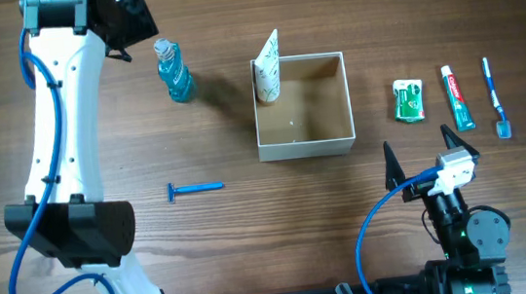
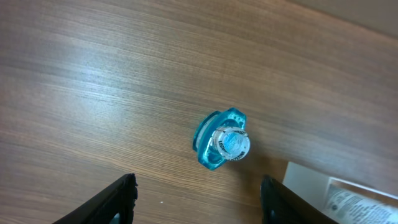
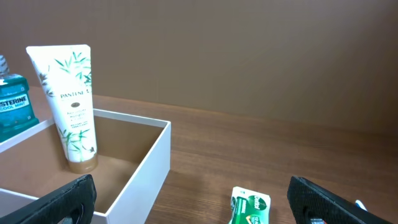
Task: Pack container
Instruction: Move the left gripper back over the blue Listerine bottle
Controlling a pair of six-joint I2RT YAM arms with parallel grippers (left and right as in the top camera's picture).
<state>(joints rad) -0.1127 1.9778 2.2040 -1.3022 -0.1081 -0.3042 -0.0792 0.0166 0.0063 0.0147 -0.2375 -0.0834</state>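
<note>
The wooden counter (image 1: pixel 281 223) fills my whole overhead feed. On it the left arm (image 1: pixel 63 109) is the biggest thing, reaching up along the left side to the far edge. Its pincer (image 2: pixel 196 193) looks down at a slant, the two fingers spread wide with nothing between them but bare wood. The right arm (image 1: pixel 462 219) sits folded low at the near right. Its pincer (image 1: pixel 424 154) is gaping as wide as I ever see it and has hold of nothing.

The container (image 1: pixel 307 148) rests near the middle of the counter, a little toward the far side, with its white walls outside and tan cardboard inside. From the right wrist camera I see its near corner and open top. A white Pantene tube (image 1: pixel 267 68) stands cap-down in its far left corner, leaning against the wall; the rest of the floor is bare.

Left of the container, apart from it, a blue mouthwash bottle (image 1: pixel 174 70) stands upright. On the left wrist feed its clear cap (image 2: pixel 231 144) shows from above, just beyond the open fingers and touching neither.

To the right of the container, three things lie in a row, well clear of one another. The toothpaste tube (image 1: pixel 458 97) is in the middle, the blue toothbrush (image 1: pixel 496 98) farthest right, and the small green floss pack (image 1: pixel 409 99) nearest the box. A blue razor (image 1: pixel 195 188) lies flat on the near left, between the left arm and the container.
</note>
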